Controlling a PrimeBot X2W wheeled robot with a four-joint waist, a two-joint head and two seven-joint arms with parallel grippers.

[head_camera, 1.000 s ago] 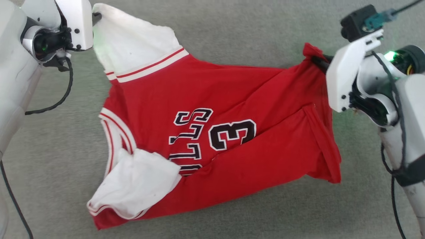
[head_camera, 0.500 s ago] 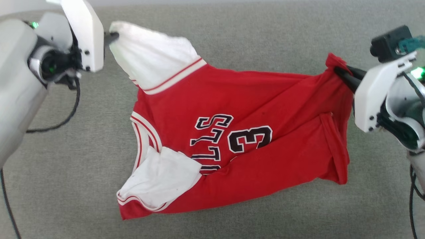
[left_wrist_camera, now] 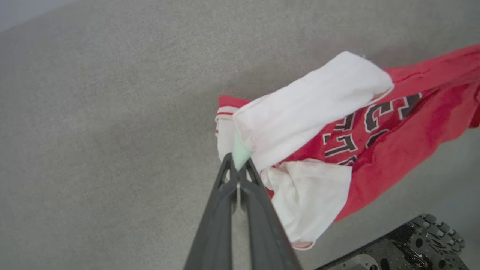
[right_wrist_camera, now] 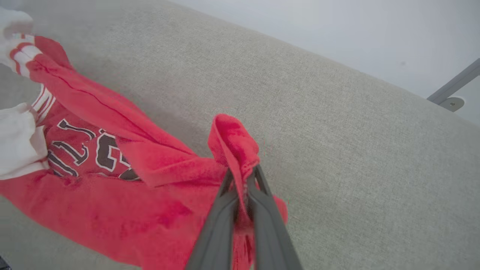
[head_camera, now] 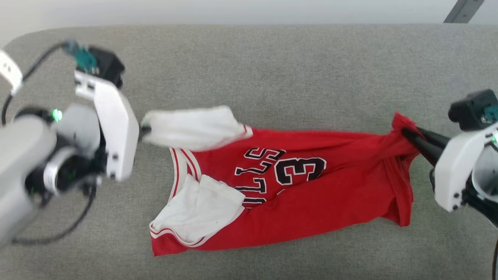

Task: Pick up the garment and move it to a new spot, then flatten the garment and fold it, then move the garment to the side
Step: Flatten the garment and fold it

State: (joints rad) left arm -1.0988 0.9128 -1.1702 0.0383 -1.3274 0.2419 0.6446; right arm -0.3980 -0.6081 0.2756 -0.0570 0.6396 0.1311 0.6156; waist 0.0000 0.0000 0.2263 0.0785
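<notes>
Folding's the aim: my left hand [head_camera: 143,129] clenched on 1 white sleeve [head_camera: 194,126], right hand [head_camera: 406,134] gripping the hem corner [head_camera: 400,121], so the garment's far side can fold over toward the near side.

Small red jersey shirt [head_camera: 330,198] with black, white-outlined lettering: one. White short sleeves on it: two, the far sleeve [head_camera: 194,128] and the near sleeve [head_camera: 198,208]. Grippers with long dark fingers: two, the left gripper [head_camera: 144,129] and the right gripper [head_camera: 407,133], two fingers apiece. Black box-shaped modules with teal connectors: two, the left module [head_camera: 105,66] and the right module [head_camera: 472,109]. Grey woven-fabric surface [head_camera: 272,70]: one. Grey metal strut [head_camera: 463,11]: one.
</notes>
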